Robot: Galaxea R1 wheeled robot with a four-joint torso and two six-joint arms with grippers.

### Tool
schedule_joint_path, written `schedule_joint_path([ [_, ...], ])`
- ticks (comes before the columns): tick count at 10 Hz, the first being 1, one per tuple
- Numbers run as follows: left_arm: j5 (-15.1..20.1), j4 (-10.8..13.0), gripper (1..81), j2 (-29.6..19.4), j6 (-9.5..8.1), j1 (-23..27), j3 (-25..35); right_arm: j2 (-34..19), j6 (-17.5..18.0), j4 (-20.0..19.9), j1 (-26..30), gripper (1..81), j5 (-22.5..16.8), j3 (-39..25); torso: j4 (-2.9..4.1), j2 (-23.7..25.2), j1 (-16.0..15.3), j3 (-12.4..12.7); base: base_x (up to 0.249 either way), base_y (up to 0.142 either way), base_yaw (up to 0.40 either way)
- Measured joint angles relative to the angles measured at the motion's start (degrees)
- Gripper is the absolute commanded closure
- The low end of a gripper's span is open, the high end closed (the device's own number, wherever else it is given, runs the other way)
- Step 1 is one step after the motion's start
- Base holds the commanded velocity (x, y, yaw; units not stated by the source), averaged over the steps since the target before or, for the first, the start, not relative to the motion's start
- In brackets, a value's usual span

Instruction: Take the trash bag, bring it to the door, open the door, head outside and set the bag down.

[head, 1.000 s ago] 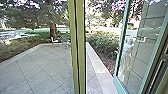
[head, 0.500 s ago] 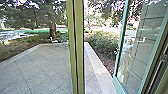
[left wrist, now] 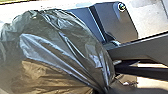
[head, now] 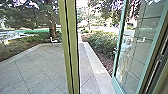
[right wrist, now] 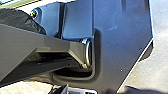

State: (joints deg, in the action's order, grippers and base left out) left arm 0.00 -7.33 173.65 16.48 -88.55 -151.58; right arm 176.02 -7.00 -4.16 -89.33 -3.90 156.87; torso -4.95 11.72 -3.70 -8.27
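Status: approx two-thirds thru, by our reckoning. Trash bag [left wrist: 60, 50] is w/ us, bulky & dark, film a bit see-thru & brownish in the sun, close by our L wrist, alongside our base [left wrist: 113, 22]; we'd put it at abt 11 o'clock, exact height unclear. Its folds draw together toward one spot, so prob. hanging from the L claw, but whether that claw is open or closed we can't tell. Same for the R claw: can't tell.

Pick-up looks done, carry to the exit too. Glass door [head: 142, 57] w/ its teal frame stands at 1 to 2 o'clock, seemingly swung open, so we'd count the opening step as done. Olive post [head: 71, 50] runs top to bottom at approx 12 o'clock, near us; whether it's a fixed upright or a door edge, can't say.

Paving [head: 37, 70] spreads from 10 to 12 o'clock, w/ a pale kerb [head: 93, 60] & shrubs [head: 102, 41] at 12 to 1. Sunlit ground shows around our base, so we're prob. at or just past the threshold.

Left to do: get fully clear of the doorway, then set the bag down outside. Main risk: bag or arm snagging on the post or door frame.
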Motion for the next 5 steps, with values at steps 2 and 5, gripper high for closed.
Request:
schedule_joint_path([
  [2,0.0,0.02,81.1,0.16,0.02,0.07,0.01,0.66,0.22,-0.05,-0.17,1.0,0.05,-0.04,0.0,0.0,0.0,0.0,0.0,-0.085,0.0],
  [5,0.0,0.02,81.1,0.27,0.0,0.1,0.01,0.48,0.02,0.0,-0.41,1.0,-0.01,0.3,0.0,0.0,0.0,0.0,0.0,-0.085,0.0],
])
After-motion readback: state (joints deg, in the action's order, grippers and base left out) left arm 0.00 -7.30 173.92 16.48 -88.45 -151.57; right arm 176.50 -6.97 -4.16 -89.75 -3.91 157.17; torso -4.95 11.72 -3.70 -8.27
